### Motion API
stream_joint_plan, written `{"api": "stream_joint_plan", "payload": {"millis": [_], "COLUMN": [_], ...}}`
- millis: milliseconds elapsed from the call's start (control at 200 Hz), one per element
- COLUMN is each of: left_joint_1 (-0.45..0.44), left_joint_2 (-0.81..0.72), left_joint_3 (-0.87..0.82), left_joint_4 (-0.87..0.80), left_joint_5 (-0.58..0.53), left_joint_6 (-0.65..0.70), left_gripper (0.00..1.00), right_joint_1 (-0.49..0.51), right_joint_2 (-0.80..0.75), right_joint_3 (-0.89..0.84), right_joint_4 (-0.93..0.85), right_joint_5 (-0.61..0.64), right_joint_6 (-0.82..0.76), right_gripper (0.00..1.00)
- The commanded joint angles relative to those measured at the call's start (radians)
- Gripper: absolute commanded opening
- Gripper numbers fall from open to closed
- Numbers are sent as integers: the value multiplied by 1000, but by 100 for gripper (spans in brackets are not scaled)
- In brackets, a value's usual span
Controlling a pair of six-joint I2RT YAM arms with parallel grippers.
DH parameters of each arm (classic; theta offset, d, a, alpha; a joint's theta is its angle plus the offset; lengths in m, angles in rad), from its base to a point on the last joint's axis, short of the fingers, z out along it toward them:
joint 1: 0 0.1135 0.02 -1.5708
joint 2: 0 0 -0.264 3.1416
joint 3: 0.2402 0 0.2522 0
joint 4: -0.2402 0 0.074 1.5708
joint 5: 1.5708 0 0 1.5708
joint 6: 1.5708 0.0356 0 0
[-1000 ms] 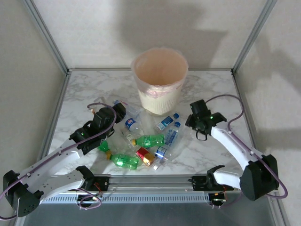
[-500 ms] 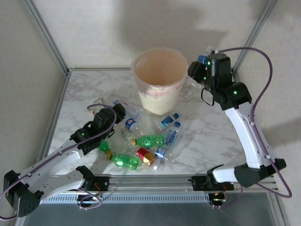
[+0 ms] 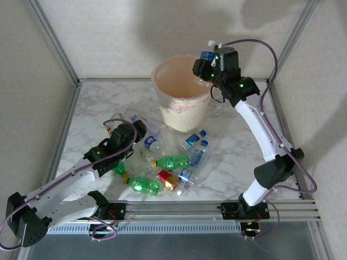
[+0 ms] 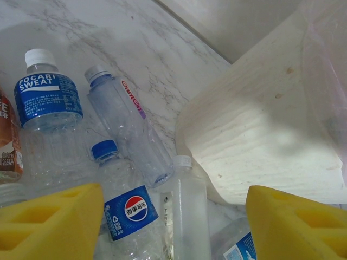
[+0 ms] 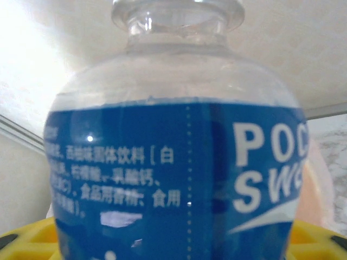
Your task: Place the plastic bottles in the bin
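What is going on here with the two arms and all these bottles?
The robot is clearing plastic bottles into the bin. The right gripper holds a blue-labelled bottle up at the bin's rim, not yet released. The left gripper hangs low with open jaws over the other bottles, which lie in a loose pile on the table in front of the bin.

Cream bin (image 3: 184,116) with pinkish liner (image 3: 182,101), blue-labelled bottle (image 5: 173,184), seemingly grey-veined table (image 3: 238,149)
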Motion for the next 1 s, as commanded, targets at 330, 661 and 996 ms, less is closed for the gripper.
{"api": "stream_joint_plan", "payload": {"millis": [330, 661, 996], "left_joint_1": [8, 12, 33], "left_joint_2": [-12, -19, -25], "left_joint_3": [-11, -15, -11], "left_joint_4": [-21, -32, -179], "left_joint_5": [-8, -15, -89], "left_joint_6": [-29, -31, -88], "left_gripper": [70, 70, 70], "right_joint_1": [24, 26, 71], "right_joint_2": [65, 58, -69], "right_joint_3": [-25, -32, -82], "right_joint_4": [84, 85, 94], "right_joint_5": [-11, -1, 9], "right_joint_6": [-27, -27, -29], "right_gripper": [64, 75, 76]}}
